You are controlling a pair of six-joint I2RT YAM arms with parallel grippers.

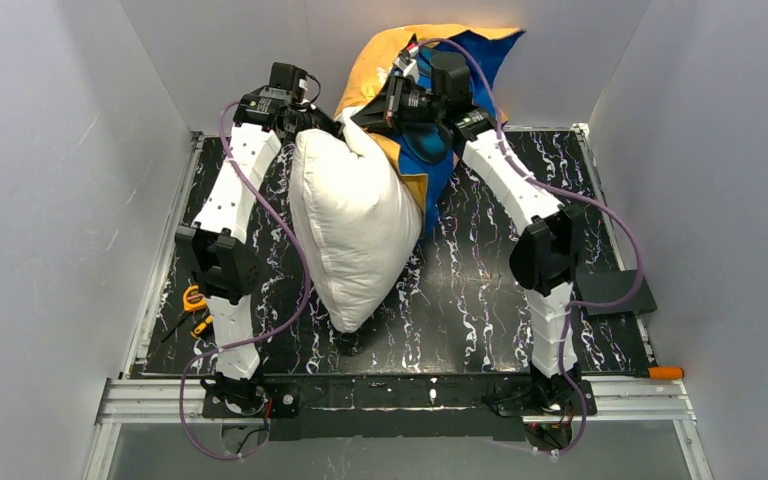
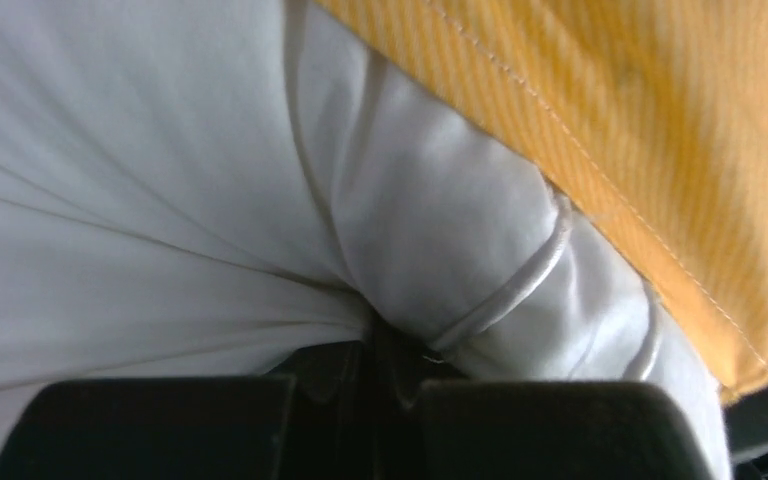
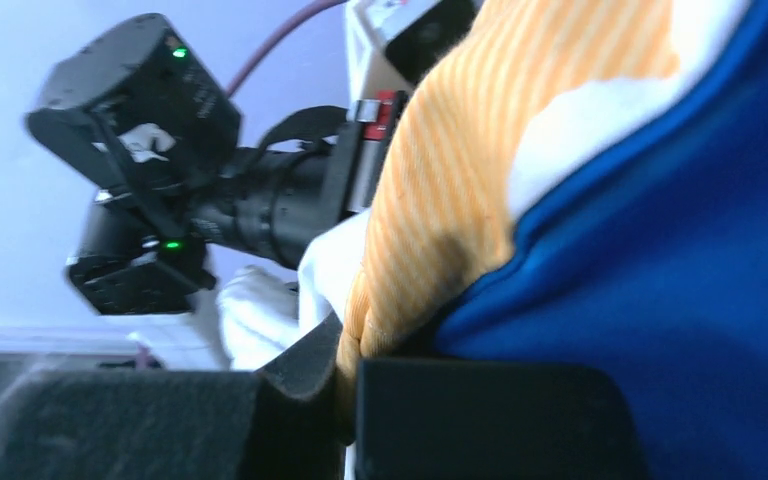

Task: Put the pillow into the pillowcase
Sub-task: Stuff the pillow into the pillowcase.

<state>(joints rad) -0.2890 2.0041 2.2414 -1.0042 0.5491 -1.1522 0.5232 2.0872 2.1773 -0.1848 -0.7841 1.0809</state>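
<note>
At upper centre of the top view, the left gripper (image 1: 328, 124) is clenched on the pillow's (image 1: 350, 225) top corner. Just beside it, the right gripper (image 1: 372, 114) pinches the pillowcase's (image 1: 380, 60) orange edge. The pillow's lower corner reaches the desk (image 1: 480, 290).

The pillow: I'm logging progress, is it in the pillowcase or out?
Mostly out: the pillow hangs bare and white; only its top corner sits under the pillowcase's orange edge.
</note>
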